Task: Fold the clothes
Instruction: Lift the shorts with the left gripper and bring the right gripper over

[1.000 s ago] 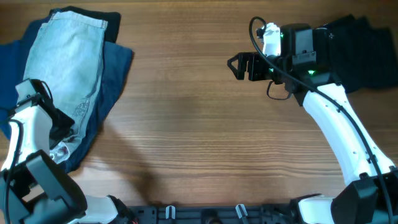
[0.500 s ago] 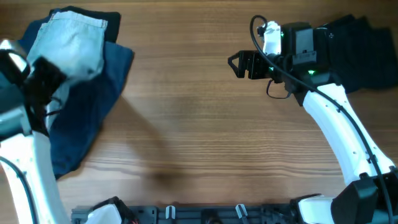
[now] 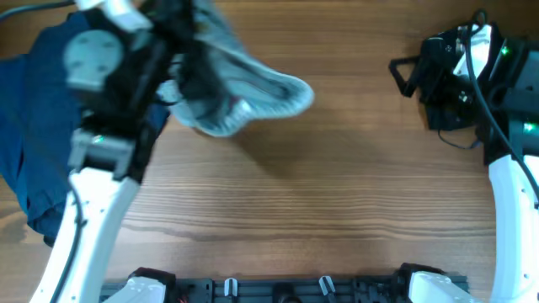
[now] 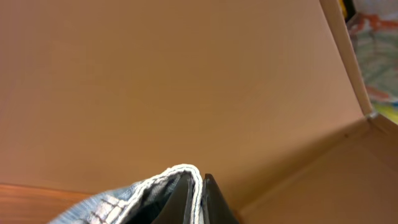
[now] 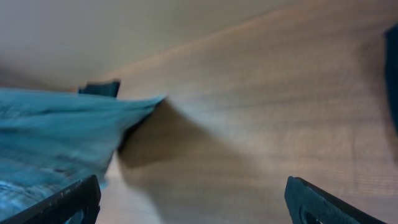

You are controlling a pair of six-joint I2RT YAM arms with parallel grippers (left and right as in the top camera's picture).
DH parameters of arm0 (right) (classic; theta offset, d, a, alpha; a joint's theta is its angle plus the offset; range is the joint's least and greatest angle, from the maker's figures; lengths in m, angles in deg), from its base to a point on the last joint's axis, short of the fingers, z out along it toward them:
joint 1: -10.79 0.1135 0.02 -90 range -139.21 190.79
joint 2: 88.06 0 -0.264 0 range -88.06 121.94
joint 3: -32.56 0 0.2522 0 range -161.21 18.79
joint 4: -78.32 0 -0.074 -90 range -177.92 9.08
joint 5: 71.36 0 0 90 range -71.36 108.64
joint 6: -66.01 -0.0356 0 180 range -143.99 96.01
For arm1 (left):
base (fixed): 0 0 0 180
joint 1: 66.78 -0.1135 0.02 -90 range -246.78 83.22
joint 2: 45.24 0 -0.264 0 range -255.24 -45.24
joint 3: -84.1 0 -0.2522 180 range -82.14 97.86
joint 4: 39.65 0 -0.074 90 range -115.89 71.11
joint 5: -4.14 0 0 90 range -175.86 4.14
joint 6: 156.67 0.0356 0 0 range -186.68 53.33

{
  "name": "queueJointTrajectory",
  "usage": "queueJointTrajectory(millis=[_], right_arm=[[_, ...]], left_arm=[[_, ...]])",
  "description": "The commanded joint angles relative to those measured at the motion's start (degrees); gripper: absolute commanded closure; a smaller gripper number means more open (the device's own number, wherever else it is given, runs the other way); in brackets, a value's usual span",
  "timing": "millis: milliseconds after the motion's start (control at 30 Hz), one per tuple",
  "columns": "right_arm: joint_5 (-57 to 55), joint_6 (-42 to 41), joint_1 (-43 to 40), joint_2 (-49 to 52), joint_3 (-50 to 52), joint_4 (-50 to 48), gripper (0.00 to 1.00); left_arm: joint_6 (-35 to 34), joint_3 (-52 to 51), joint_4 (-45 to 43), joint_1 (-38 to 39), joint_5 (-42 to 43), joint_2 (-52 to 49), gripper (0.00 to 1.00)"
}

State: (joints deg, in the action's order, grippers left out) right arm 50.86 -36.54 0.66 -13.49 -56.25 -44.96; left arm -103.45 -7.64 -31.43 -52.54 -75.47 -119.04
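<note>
We see the faded light-blue denim shorts [image 3: 257, 97] hanging bunched above the brown wooden counter [image 3: 320, 194], their hem pinched tight in the jaws of the left gripper [image 4: 198, 190]. A dark blue garment [image 3: 34, 126] lies on the counter at the left. The jaws of the right gripper [image 3: 404, 77] gape wide and hold nothing.

the worktop [image 3: 337, 194] lies bare across the middle and down to the front edge. the denim shorts [image 3: 253, 97] hang in the air over its upper left, and a dark blue garment [image 3: 29, 143] covers the far left.
</note>
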Motion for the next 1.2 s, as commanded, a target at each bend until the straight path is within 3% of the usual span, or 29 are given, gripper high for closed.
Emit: queueJointTrajectory(millis=[0,200,300,367,567,800,1100,1133,1167], right_arm=[[4.4,5.5,0.1,0.0,-0.8,3.9,0.04],[15.3,7.4,1.2,0.1,-0.8,8.0,0.07],[15.4,6.3,5.0,0.1,-0.8,7.8,0.10],[11.7,5.1,8.8,0.1,-0.8,7.3,0.10],[-12.1,-8.6,26.3,2.8,-0.6,2.1,0.12],[-21.3,-20.6,40.8,10.5,-0.6,-7.5,0.15],[-28.0,-24.0,45.1,16.6,-0.6,-11.0,0.17],[-28.6,-24.0,45.1,16.6,-0.6,-10.9,0.20],[-30.8,-24.0,45.1,16.6,-0.6,-10.2,0.31]], left_arm=[[-1.5,1.7,-4.4,4.5,-6.9,-4.3,0.96],[-1.5,1.7,-6.0,6.1,-8.9,-9.5,0.96],[-1.5,1.7,-6.7,6.2,-10.3,-10.7,0.96],[-1.5,1.7,-7.3,6.3,-10.3,-11.3,0.96],[-2.8,1.7,-8.0,6.3,-10.5,-11.4,0.96],[-3.0,1.7,-7.8,6.3,-10.5,-11.4,0.96],[-2.9,1.7,-7.3,6.3,-10.5,-11.4,0.96],[-2.9,1.7,-7.1,6.3,-10.5,-11.4,0.96],[-2.9,1.7,-6.9,6.3,-10.5,-11.4,0.96]])
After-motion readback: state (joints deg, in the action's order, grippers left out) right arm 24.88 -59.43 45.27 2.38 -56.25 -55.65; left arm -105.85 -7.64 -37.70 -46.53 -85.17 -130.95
